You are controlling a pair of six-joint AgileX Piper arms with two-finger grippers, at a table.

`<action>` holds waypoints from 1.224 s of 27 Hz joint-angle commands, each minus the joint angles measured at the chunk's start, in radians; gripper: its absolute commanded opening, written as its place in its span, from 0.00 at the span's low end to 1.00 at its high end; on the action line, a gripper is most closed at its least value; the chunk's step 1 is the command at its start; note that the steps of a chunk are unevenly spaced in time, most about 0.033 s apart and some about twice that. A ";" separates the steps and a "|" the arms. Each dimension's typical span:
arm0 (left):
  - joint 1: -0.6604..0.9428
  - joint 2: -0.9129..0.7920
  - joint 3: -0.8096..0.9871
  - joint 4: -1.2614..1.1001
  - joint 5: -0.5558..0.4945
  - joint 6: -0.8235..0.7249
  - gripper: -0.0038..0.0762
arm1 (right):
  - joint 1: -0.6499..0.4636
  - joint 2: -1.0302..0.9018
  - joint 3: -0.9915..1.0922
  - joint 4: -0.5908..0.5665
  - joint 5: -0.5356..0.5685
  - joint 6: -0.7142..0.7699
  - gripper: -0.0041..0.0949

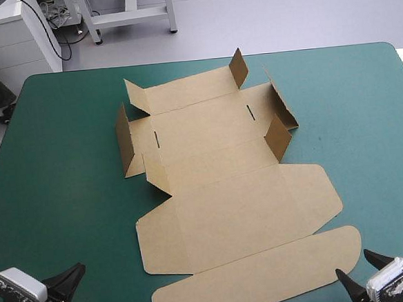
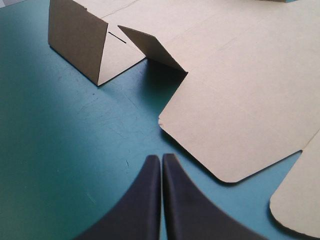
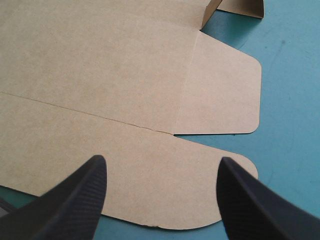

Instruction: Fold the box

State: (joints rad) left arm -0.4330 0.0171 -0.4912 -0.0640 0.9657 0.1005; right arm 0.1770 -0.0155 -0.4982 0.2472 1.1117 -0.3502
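Observation:
The brown box [image 1: 226, 204] lies as a cut sheet across the middle of the teal-green table. Its near lid panels are flat, and its long rounded flap [image 1: 265, 274] reaches toward the front edge. At the far part, side flaps stand raised on the left [image 1: 124, 146] and on the right [image 1: 278, 135]. My left gripper [image 1: 65, 281] is at the front left corner, shut and empty [image 2: 161, 162], with a rounded corner of the box [image 2: 240, 100] just ahead of it. My right gripper [image 1: 362, 270] is at the front right, open [image 3: 161, 162] over the rounded flap [image 3: 150, 185].
Bare teal-green cover [image 1: 59, 195] shows left of the box, and more [image 1: 366, 132] to its right. Two raised flaps [image 2: 75, 37] stand ahead of the left gripper, farther up the sheet.

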 commanded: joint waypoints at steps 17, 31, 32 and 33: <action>-0.008 0.015 -0.022 -0.012 -0.071 -0.004 0.04 | 0.000 0.446 -0.199 0.008 -0.308 0.117 0.66; -0.008 0.015 -0.022 -0.012 -0.071 -0.004 0.04 | 0.000 1.130 -0.707 -0.010 -0.180 0.025 0.65; -0.008 0.015 -0.022 -0.012 -0.071 -0.004 0.04 | 0.000 1.178 -0.747 -0.010 -0.156 0.025 0.65; -0.008 0.015 -0.022 -0.012 -0.071 -0.004 0.04 | 0.000 1.217 -0.786 -0.010 -0.132 0.023 0.65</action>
State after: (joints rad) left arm -0.4330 0.0171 -0.4912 -0.0640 0.9655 0.1005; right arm 0.1770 1.1145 -1.1723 0.2295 0.9608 -0.3083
